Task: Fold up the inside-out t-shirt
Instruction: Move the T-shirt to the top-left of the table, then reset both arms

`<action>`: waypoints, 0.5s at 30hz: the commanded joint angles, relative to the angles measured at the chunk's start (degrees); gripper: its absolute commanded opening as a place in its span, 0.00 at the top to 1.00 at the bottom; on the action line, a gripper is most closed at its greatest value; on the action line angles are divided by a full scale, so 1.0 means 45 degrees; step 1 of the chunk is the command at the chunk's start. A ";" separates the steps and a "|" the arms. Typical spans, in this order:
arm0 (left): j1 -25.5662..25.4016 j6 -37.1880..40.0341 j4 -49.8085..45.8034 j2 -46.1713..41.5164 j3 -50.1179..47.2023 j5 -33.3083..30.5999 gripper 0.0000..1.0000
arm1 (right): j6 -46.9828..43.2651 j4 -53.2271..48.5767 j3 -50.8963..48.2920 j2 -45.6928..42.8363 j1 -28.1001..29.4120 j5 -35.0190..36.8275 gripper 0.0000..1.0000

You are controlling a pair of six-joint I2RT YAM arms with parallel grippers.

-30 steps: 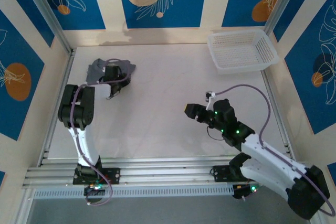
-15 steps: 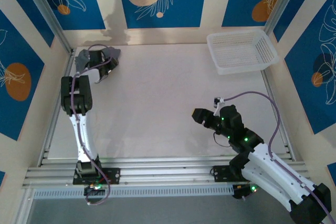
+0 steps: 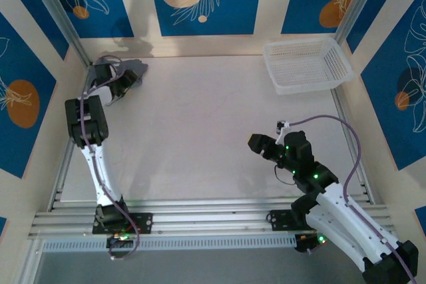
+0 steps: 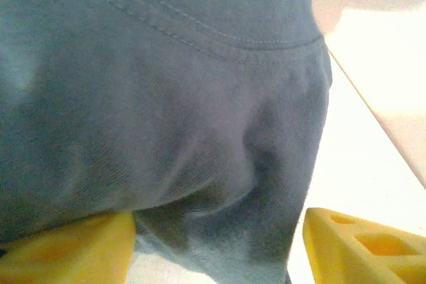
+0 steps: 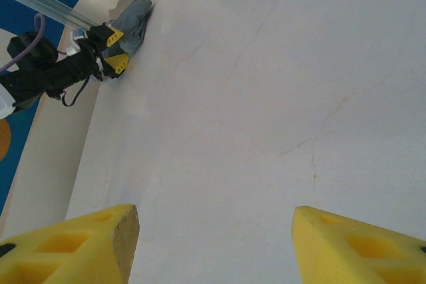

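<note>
T-shirt [image 4: 166, 98] bunched against left pincer [image 4: 219, 247]

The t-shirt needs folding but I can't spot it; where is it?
Top view: the t-shirt lies bunched in the far-left corner of the table, at the left gripper, opposite the white basket at far right.

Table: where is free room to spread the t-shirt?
The wide middle of the table is bare, from the t-shirt bunched in the far-left corner to the basket at far right. Crowded: that corner, where the left gripper is, and around the right gripper.
</note>
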 commanded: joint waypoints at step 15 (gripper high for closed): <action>-0.3914 0.1732 0.0682 -1.2519 -1.0143 -0.2439 0.01 | -0.4175 0.2853 0.0622 0.3614 -0.5353 -0.0683 0.11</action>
